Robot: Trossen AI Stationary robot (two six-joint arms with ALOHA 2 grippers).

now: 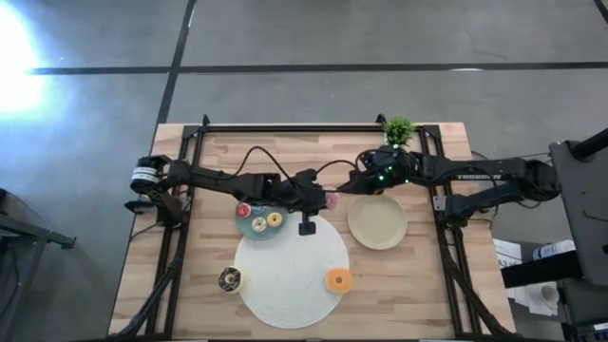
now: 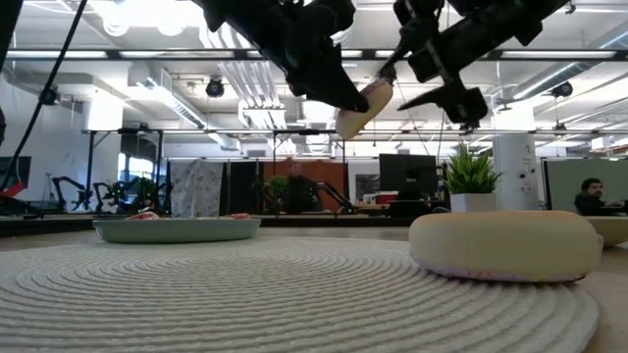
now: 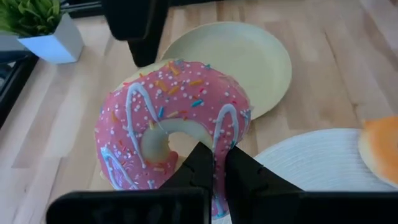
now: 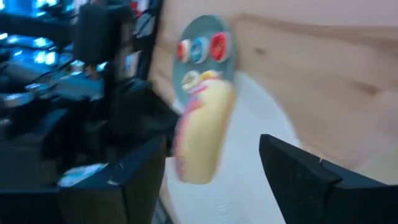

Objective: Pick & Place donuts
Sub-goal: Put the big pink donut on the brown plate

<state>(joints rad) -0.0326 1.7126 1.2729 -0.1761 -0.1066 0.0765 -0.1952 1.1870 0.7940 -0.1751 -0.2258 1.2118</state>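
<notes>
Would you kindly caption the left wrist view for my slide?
Left gripper shut on pink-frosted donut, above beige plate and white mat.

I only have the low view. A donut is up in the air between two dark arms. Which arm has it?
Observer: The left gripper has it. Its fingers are shut on the ring of the pink donut.
Operator: And the other arm beside it?
Observer: That is the right gripper. Its fingers stand open on either side of the donut and are not pinching it.
Operator: What is it over?
Observer: Seen from above, it hangs between the teal plate and the beige plate, by the far edge of the white mat.
</notes>
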